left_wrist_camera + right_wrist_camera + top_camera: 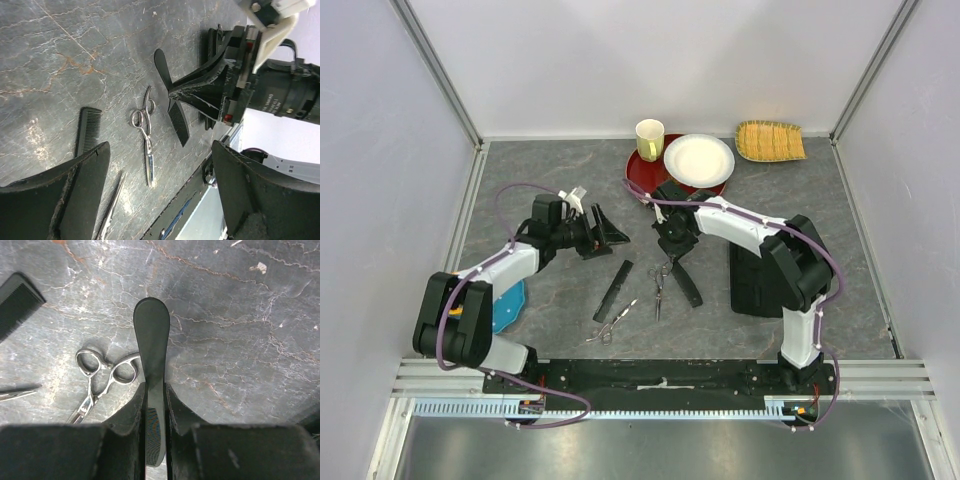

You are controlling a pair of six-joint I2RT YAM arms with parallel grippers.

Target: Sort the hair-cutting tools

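My right gripper [676, 252] is shut on the thicker black comb-like tool [688, 288] at mid-table, low over the surface. The right wrist view shows the fingers [131, 410] clamping its middle, with its rounded handle [151, 335] pointing away. One pair of silver scissors [660, 283] lies just left of it, and the second pair [611, 324] lies nearer the front. The long flat black comb [613, 290] lies left of the first pair. My left gripper [608, 233] is open and empty, hovering left of the tools. Its view shows the comb [89, 131], the scissors [145, 130] and the held tool [172, 107].
A large black rectangular case [752, 281] lies right of the tools by the right arm. At the back stand a red tray [645, 178], a white plate [699, 159], a yellow cup [649, 139] and a yellow basket [770, 141]. A blue object [510, 306] lies by the left arm.
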